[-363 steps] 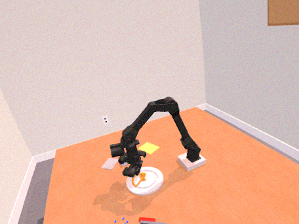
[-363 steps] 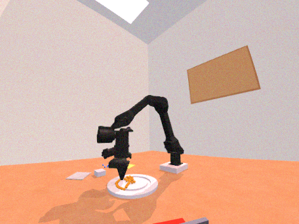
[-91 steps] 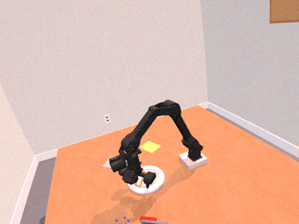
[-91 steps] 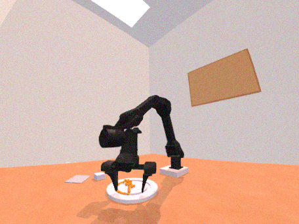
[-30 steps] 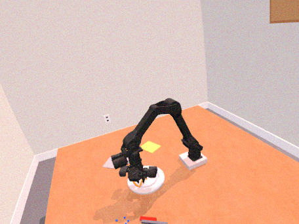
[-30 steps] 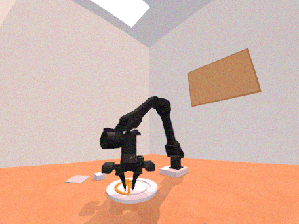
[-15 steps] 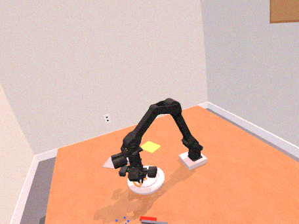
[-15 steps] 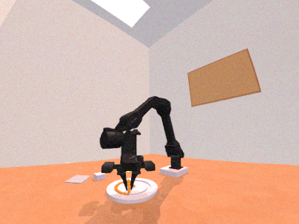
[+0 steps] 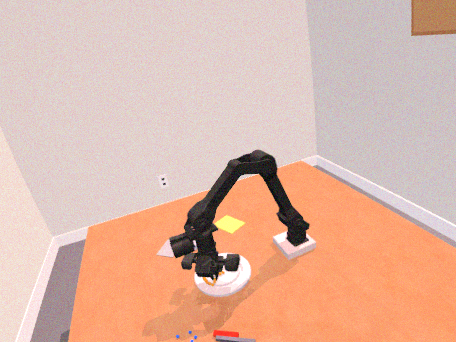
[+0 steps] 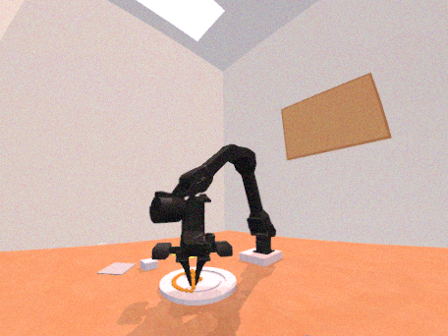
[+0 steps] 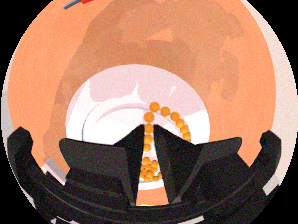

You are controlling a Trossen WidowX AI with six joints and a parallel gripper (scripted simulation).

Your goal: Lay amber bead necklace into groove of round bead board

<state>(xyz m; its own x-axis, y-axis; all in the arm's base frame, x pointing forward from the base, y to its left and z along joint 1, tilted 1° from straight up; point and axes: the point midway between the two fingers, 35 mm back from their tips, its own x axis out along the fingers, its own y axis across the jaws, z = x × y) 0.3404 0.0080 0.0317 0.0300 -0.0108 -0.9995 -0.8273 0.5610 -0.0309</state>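
The pincer (image 9: 215,277) (image 10: 193,286) (image 11: 148,126) pointed down over the round bead board (image 9: 241,281) (image 10: 216,295) (image 11: 115,81), its fingertips nearly together about a bead of the amber necklace (image 9: 210,282) (image 10: 175,282) (image 11: 180,123). It seemed clenched on the strand, though the narrow gap made contact hard to confirm. The necklace lay on the board, directly at and below the tips, so no sideways approach was needed.

In the wrist view, a fairly straight run passed between the fingers, joining a bunched cluster at the lower end, while the other part curved away to the right. The groove's bare arc lay to the left in that view, across the board from the curved strand. The next move probably called for drawing the held run toward that arc, unbunching the cluster; too much lift could pull the curved part inward.

The yellow sheet (image 9: 230,224) (image 10: 175,254) (image 11: 145,205) lay beyond the board on the table (image 9: 350,280) (image 10: 344,295) (image 11: 40,75). The red piece (image 9: 226,333) (image 11: 88,1) was well apart on the opposite side. Neither stood in the way; the bunched beads were the likelier hindrance.
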